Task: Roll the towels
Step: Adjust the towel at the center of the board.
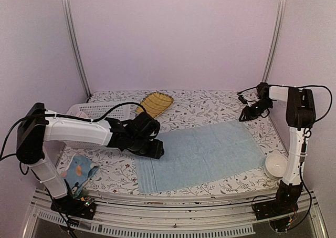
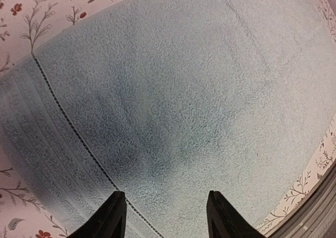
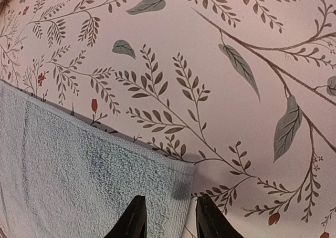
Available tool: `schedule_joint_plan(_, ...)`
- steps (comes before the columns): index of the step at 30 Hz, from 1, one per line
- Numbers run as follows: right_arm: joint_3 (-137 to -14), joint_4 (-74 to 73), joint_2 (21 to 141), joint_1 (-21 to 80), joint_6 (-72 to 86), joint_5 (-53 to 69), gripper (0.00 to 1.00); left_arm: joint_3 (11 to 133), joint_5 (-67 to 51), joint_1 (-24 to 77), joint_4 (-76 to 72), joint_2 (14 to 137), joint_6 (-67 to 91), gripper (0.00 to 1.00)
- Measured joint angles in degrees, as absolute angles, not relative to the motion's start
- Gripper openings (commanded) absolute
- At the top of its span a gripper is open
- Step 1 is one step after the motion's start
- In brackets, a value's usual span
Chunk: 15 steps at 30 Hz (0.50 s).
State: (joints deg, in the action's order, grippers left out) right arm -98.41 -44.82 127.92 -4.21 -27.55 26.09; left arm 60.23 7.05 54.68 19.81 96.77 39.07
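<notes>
Top external, plain blue towel (image 1: 205,154) flat, long axis left-right, left gripper (image 1: 154,151) wide, right gripper (image 1: 245,115) narrowly parted.

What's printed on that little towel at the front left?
The little towel is light blue with orange and dark cartoon prints; top view.

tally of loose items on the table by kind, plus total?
Towels: 2 (plain light-blue towel, printed towel)
Trays: 1 (yellow leaf-shaped tray)
Baskets: 1 (white basket)
Bowls: 1 (white bowl)
Total: 5
</notes>
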Motion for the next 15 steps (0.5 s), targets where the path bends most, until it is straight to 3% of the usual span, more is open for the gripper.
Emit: schedule_joint_plan(15, -103.7, -43.6, 132.6, -1.4, -25.5, 23.8, 0.31, 60.1, 6.2, 54.7, 18.7, 96.8, 39.0, 0.54)
